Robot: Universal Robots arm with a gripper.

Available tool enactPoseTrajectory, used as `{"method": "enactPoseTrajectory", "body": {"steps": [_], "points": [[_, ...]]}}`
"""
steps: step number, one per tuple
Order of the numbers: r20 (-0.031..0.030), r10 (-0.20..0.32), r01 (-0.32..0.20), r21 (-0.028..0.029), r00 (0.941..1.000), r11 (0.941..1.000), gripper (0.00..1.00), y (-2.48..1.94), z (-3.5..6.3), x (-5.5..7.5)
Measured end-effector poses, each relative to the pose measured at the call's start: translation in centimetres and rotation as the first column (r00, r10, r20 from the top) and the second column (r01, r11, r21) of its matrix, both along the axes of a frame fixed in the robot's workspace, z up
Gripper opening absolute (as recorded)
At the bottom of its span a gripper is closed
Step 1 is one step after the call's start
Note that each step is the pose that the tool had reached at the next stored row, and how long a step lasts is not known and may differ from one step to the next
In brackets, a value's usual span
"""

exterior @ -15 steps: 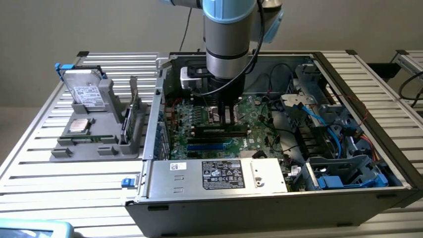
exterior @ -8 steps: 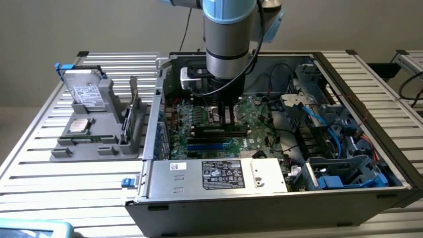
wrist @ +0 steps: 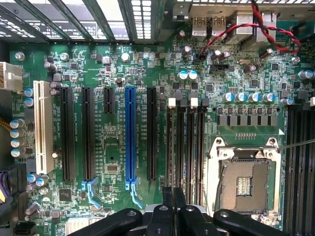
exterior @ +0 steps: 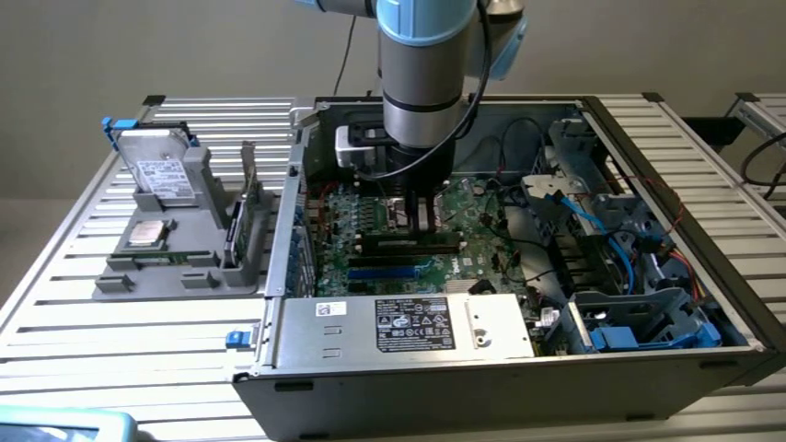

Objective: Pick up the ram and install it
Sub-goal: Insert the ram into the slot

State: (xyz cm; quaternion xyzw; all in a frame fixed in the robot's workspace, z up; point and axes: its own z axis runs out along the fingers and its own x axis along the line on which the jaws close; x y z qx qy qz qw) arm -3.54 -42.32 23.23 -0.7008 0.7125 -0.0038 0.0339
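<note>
1. One arm is seen reaching down into an open computer case, which is set on the slatted worktop and reaches toward the edge at the exterior view's right.
2. The claw is held low over the green motherboard, and its black fingers are pressed together, pad to pad.
3. The fingertips are placed over one end of the black memory slots. These slots lie between the blue slot and the open processor socket.
4. A long, narrow greenish stick, taken to be the ram, is seen lying along the front of the grey holder. The holder is set on the worktop near the edge at the exterior view's left, outside the case and well apart from the claw.
5. In the same holder a silver drive is propped at a tilt at the back. A square processor chip is laid flat between the drive and the ram, and a card is stood on edge just beside the case wall.
6. A grey labelled box is fitted along the front side of the case, next to the motherboard.
7. Blue cables are strung through the part of the case at the exterior view's right.
</note>
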Motion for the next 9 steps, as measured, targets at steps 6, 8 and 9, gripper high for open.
{"method": "enactPoseTrajectory", "body": {"steps": [6,8,9], "points": [[-0.0001,0.000,0.000,0.0004,1.0000,1.0000,0.12,-0.01,-0.15,0.00],[-0.0001,0.000,0.000,0.0004,1.0000,1.0000,0.12,0.00,-0.15,0.00],[-0.0001,0.000,0.000,0.0004,1.0000,1.0000,0.12,-0.01,-0.15,0.00]]}}
